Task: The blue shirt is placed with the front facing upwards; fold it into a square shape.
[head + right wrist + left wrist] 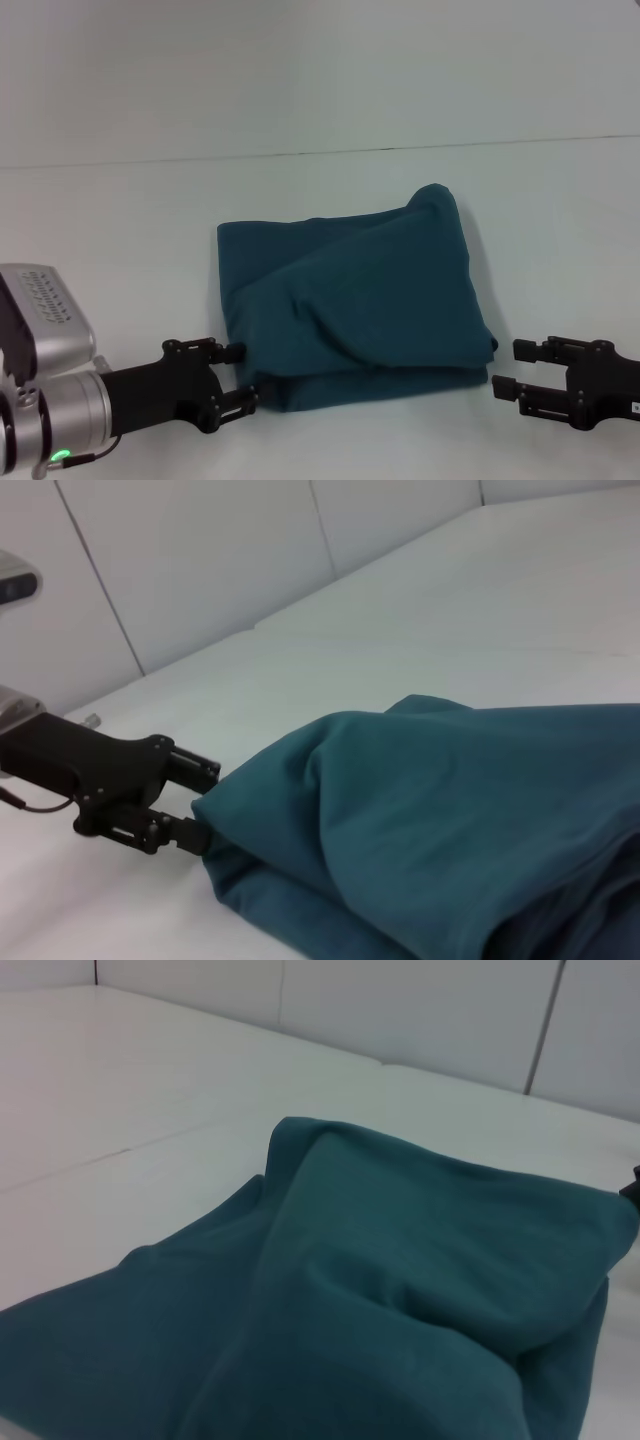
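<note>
While the folded blue shirt (355, 305) lies flat, both grippers, left gripper (236, 374) and right gripper (508, 370), seemingly gape beside it.

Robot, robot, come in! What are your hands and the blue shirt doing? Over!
Left end effector open at the blue shirt's near left corner. Right end effector open, just off its near right corner. Shirt folded into a rough, rumpled square. Nothing in the way.

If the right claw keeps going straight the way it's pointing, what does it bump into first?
Probably the blue shirt. The right gripper, jaws open, points at the folded pile's near right corner, apart from it, though depth is hard to judge.
</note>
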`<state>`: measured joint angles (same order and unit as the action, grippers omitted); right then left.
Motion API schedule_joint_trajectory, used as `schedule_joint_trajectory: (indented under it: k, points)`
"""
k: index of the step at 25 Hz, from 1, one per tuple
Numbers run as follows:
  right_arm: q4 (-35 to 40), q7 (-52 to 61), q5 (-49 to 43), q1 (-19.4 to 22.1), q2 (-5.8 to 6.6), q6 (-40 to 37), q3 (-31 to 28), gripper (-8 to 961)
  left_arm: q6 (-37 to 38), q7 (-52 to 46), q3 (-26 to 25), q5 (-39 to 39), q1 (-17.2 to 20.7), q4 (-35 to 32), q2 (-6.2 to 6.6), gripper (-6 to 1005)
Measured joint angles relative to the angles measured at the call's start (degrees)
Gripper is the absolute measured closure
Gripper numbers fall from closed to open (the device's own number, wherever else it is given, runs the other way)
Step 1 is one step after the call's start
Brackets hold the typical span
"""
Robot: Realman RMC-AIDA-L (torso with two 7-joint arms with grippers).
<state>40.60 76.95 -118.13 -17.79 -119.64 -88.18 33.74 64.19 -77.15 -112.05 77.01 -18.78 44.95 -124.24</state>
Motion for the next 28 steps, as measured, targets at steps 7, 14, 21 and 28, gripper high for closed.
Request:
schedule_joint_trajectory:
  k: [7, 14, 21, 28]
  points:
    - [-0.1, 0.01, 0.12, 0.11, 0.09, 0.04, -1.56, 238, 0.21, -0.66, 0.53, 0.12, -0.03, 0.52, -0.04, 565]
    - [-0.8, -1.04, 0.05, -1.5, -0.04, 1.55, -1.13, 238, 0.24, -0.7, 0.61, 0.46, -0.11, 0.63, -0.04, 767]
    - [-1.23, -1.18, -0.3, -2.98, -0.05, 3.27, 1.14, 237, 0.75, -0.72, 0.55, 0.51, 0.28, 1.7, -0.04, 908]
    - [-2.46, -1.19, -0.35, -3.92, -0.04, 5.66, 4.33, 239, 2.12, -1.33, 0.27, 0.54, 0.85, 2.79, -0.04, 966]
